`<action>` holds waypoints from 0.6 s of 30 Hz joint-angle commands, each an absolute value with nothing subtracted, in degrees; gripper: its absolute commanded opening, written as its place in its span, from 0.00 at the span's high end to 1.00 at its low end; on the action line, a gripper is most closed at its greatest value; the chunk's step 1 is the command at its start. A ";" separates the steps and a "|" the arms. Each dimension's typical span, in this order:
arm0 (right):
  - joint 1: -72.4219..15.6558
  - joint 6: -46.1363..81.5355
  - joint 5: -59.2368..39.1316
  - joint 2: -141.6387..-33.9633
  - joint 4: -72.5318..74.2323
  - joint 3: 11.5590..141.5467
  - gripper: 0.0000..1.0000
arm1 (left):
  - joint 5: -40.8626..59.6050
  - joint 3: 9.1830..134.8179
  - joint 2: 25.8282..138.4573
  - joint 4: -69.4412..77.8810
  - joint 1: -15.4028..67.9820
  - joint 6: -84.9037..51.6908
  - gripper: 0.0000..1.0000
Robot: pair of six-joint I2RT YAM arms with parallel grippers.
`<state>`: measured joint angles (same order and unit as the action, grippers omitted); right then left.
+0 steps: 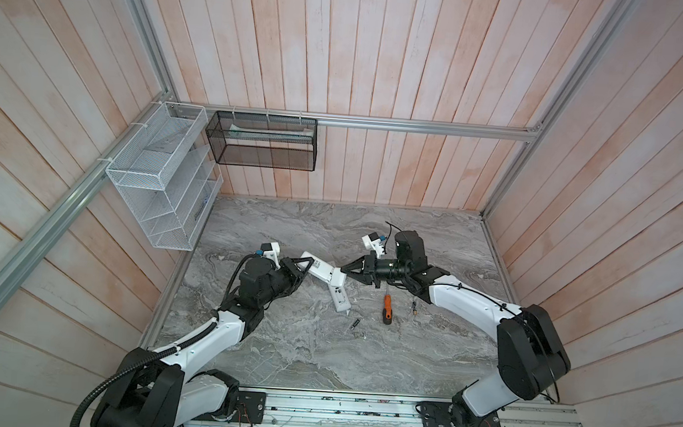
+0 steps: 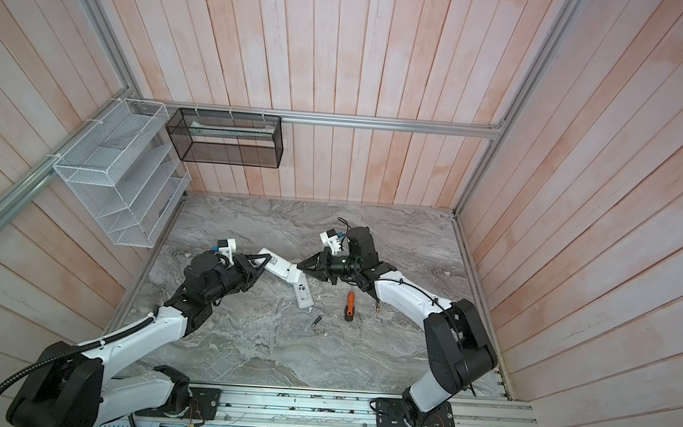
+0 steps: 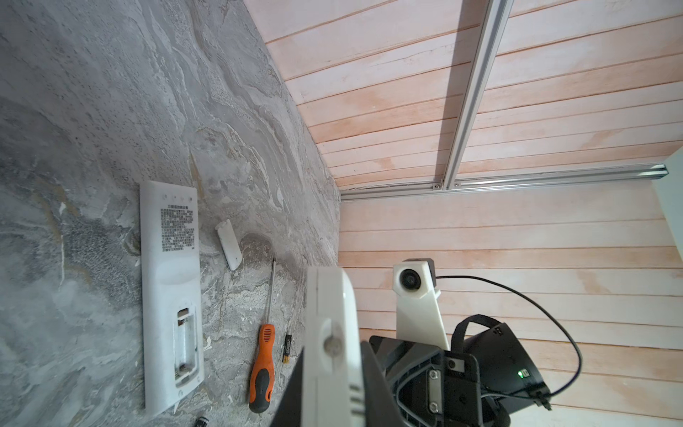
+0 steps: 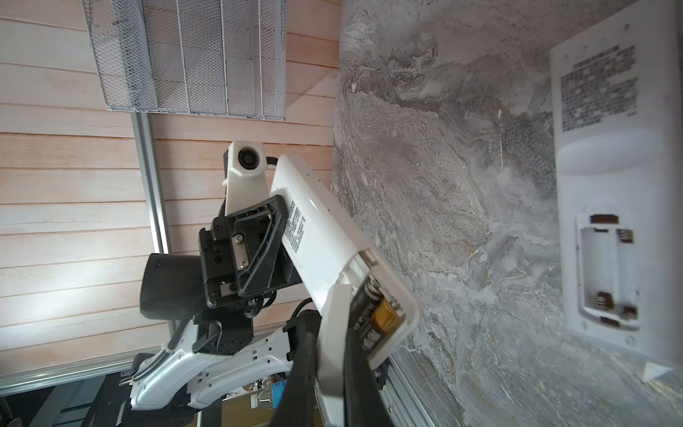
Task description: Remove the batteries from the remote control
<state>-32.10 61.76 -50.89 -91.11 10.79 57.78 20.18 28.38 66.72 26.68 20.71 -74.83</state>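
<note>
The left gripper (image 1: 303,268) clamps the remote (image 1: 324,272) at its 9 o'clock end, in a top view. The right gripper (image 1: 345,270), at the 3 o'clock end, pinches the lifted cover (image 4: 332,325); the batteries (image 4: 375,318) sit exposed inside the remote. A skewed pull may snap the cover's tab or twist the remote from the left grip, spilling the batteries.

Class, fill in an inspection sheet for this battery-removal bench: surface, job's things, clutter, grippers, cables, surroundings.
Surface: grey marble tabletop.
Job's things: held remote raised between the arms, battery showing in its bay; flat remote back up, bay empty; two loose batteries on the table.
Clutter: orange screwdriver; loose cover.
Grippers: left gripper clamps the held remote; right gripper shut on its battery cover.
Cables: black lead at the right wrist camera; corrugated conduit along the left arm.
Surroundings: white wire rack, black mesh basket, plank walls.
</note>
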 commanded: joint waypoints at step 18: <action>-25.84 42.96 -45.57 -83.72 -12.86 62.48 0.91 | 21.83 25.93 59.03 18.13 18.67 -72.10 1.00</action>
<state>-26.09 52.45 -49.52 -84.47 0.49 58.94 20.05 26.09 60.77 21.65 19.00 -74.30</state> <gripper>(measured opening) 0.107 0.182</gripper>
